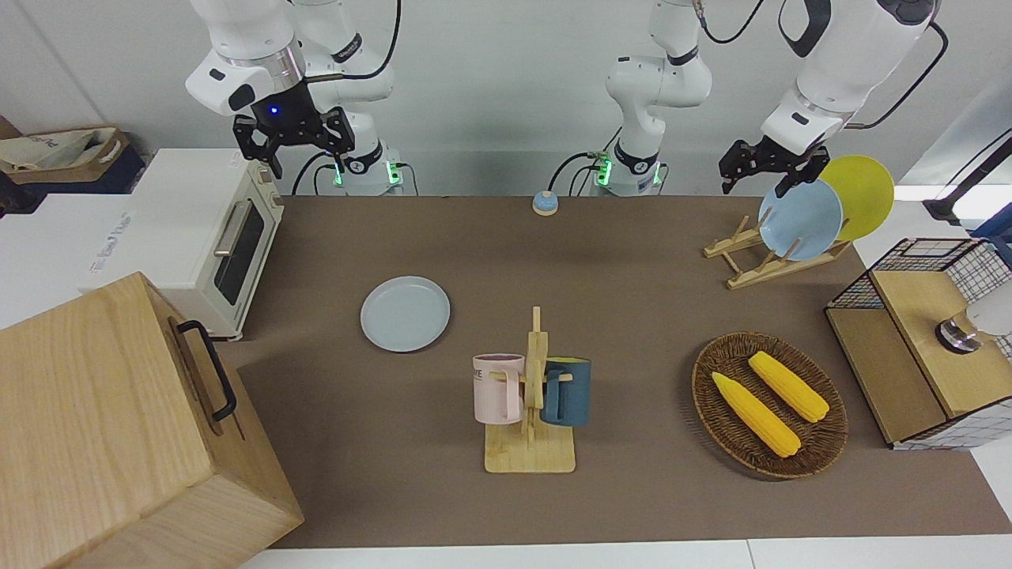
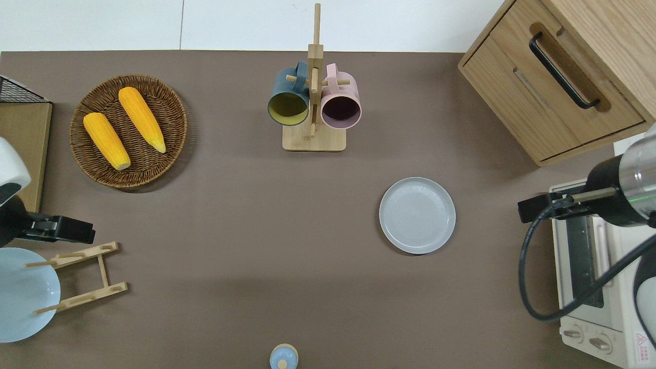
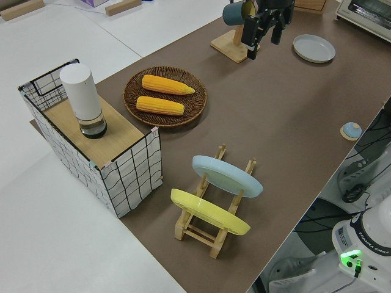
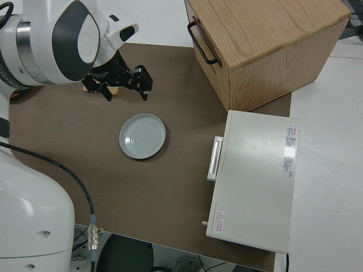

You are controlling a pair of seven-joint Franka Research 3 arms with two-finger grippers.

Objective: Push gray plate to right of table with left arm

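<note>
Front: left pincer (image 1: 757,175) up in the air, fingers spread, gripping nothing, close by the top edge of the blue plate (image 1: 800,217) in the rack (image 1: 751,265). Gray plate (image 1: 405,313) flat on the tabletop (image 1: 632,316), well apart from that pincer, toward the right arm's end. Right pincer (image 1: 292,154) parked, fingers apart, empty.

Overhead: left pincer (image 2: 84,231) over bare tabletop (image 2: 230,230), just beside the rack (image 2: 82,277), between it and the basket (image 2: 169,97). Gray plate (image 2: 417,215) well away from it, past the table's middle, nearer the robots than the mugs (image 2: 313,105). Right pincer (image 2: 530,211) near the oven (image 2: 589,266).

Left side: left pincer (image 3: 263,38) open, pointing down, nothing between its fingers. Gray plate (image 3: 314,47) lying alone and untouched.

Right side: right pincer (image 4: 122,85) open and empty. Gray plate (image 4: 142,136) on the tabletop, in front of the oven (image 4: 255,175).
</note>
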